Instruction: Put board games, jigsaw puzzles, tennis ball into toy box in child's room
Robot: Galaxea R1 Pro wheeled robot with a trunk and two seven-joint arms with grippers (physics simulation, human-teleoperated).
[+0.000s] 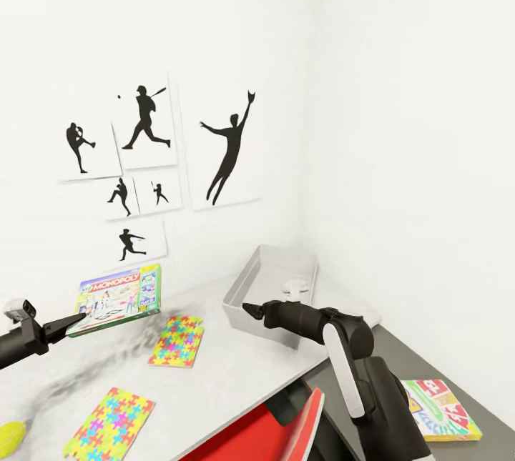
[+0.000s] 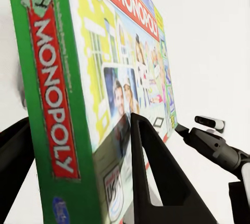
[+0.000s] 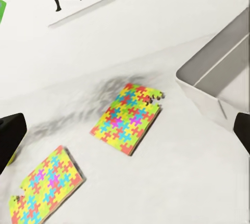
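You are carrying a Monopoly board game [image 1: 119, 299] toward the toy box [image 1: 250, 288], which is sitting empty-looking at the far right corner of the table [image 1: 236, 368]. Your left gripper [image 2: 78, 182] is clamping the game's green edge, holding it above the table's left side. The next move calls for swinging it right, over the bin. Your right gripper [image 1: 247, 309] is hovering near the box; whether it is released, you cannot tell.

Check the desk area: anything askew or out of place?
One printed red-and-green board game box lies on the lower dark grey wing, away from the light grey plastic toy box. The left gripper holds the green Monopoly box tilted above the desktop. Both multicoloured jigsaw sheets lie flat.
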